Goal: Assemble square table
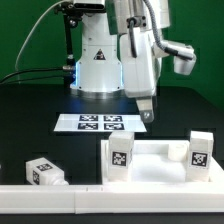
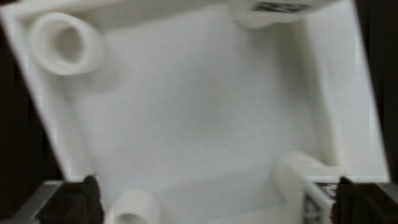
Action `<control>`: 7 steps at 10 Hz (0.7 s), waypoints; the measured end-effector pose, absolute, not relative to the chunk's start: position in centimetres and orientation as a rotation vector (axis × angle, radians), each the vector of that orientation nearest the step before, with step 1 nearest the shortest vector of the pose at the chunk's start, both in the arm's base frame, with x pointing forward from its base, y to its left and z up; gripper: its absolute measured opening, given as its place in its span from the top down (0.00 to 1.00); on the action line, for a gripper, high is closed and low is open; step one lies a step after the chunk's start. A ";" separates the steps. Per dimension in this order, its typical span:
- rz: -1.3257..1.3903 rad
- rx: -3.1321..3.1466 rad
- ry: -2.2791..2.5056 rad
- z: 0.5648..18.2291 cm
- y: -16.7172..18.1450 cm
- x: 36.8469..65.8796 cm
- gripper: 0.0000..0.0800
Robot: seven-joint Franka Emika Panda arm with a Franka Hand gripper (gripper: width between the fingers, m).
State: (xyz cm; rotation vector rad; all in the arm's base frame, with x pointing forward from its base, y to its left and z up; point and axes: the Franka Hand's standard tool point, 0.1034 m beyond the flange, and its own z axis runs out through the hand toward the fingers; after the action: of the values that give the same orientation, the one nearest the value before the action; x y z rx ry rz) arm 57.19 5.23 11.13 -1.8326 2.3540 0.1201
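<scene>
The square table's white slab [image 1: 155, 168] lies near the front of the black table, and its raised rim fills the wrist view [image 2: 196, 110]. Two white tagged legs stand upright on it, one at the exterior view's left [image 1: 120, 155] and one at the right [image 1: 198, 150]. A third leg [image 1: 45, 172] lies loose on the table to the left of the slab. My gripper [image 1: 147, 114] hangs just above and behind the slab, open with nothing between its fingers. Its dark fingertips [image 2: 79, 200] straddle the slab's width in the wrist view. A round corner hole [image 2: 68, 45] shows there.
The marker board [image 1: 98, 123] lies flat behind the slab, in front of the arm's white base [image 1: 97, 65]. A long white rail [image 1: 60, 197] runs along the front edge. A green curtain closes off the back.
</scene>
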 end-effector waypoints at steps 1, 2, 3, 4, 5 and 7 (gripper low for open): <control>0.118 -1.881 2.360 10.7 6.3 55.7 0.19; 0.123 -1.899 2.343 10.5 6.7 55.7 0.19; 0.121 -1.895 2.346 10.5 6.5 55.8 0.19; 0.122 -1.897 2.345 10.4 6.5 55.8 0.19; 0.096 -1.899 2.340 10.1 6.4 55.7 0.19; 0.012 -1.947 2.335 7.2 5.4 52.4 0.19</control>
State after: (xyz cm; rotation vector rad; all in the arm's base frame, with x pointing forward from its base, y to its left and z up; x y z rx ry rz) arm 52.39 5.36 7.15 -1.9469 2.3353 0.0122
